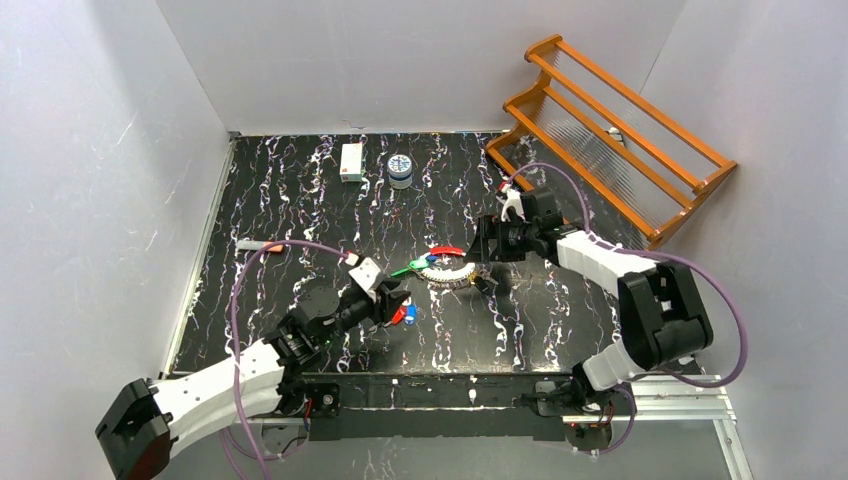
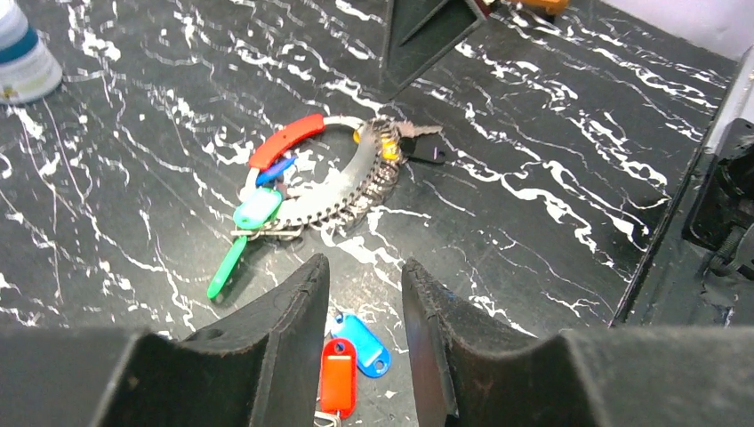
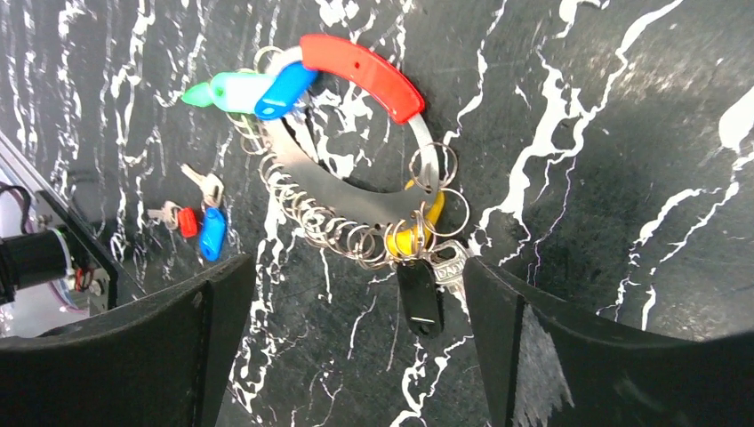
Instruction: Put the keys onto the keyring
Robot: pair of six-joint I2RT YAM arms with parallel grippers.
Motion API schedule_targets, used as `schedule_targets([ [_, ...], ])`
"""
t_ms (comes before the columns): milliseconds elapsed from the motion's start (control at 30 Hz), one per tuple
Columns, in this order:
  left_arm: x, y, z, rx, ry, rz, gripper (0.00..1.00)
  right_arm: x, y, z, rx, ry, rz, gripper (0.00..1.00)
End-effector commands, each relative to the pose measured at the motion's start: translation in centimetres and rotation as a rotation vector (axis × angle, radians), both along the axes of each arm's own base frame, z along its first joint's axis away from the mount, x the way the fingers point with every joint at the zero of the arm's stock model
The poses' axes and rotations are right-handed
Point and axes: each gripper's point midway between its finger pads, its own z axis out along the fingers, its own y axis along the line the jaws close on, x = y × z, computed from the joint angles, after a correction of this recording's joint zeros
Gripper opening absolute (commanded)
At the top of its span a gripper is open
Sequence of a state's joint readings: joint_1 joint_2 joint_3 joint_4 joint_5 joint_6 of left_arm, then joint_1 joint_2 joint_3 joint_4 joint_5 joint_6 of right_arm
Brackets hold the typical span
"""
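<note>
The keyring [image 1: 450, 275] lies flat mid-table, a wide silver band [image 3: 347, 191] with a red grip, a row of small split rings, and green, cyan, blue and yellow tags. My right gripper [image 3: 356, 267] hovers open at its end, jaws straddling a black tag [image 3: 420, 298] and a silver key [image 3: 449, 267] that hang from it. Two loose keys with a red tag [image 2: 338, 378] and a blue tag [image 2: 366, 342] lie on the table near the keyring [image 2: 342, 187]. Just above them my left gripper [image 2: 364, 262] stands with a narrow gap between its jaws, holding nothing.
A white box [image 1: 351, 161] and a small blue-labelled jar [image 1: 400, 170] stand at the back. An orange wooden rack [image 1: 610, 130] leans at the back right. A small pen-like object [image 1: 258, 244] lies at the left. White walls enclose the black marbled table.
</note>
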State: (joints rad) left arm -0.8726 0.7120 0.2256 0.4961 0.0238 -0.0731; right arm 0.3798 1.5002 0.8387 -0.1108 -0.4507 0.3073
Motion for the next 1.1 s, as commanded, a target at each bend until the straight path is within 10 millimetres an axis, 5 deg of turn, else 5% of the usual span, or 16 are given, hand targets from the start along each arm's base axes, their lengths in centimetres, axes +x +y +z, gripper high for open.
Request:
schedule_targets([
  [0,1.0,0.0,-0.1,-0.033,0.074,0.079,0.35,0.4,0.7,-0.6,-0.002,0.019,0.048,0.92],
  [367,1.6,-0.9,-2.0,-0.036,0.194,0.112,0.35,-1.2,2.5,-2.7,-0.016,0.104,0.123,0.64],
  [700,1.5,-1.0,-1.8,-0.049,0.190,0.108,0.35,-0.4,0.5,-1.8,-0.215,-0.057,0.035,0.71],
  [1067,1.4,-0.9,-1.8,-0.061,0.196,0.110,0.35,-1.5,3.3,-1.7,-0.394,-0.173,0.128,0.53],
])
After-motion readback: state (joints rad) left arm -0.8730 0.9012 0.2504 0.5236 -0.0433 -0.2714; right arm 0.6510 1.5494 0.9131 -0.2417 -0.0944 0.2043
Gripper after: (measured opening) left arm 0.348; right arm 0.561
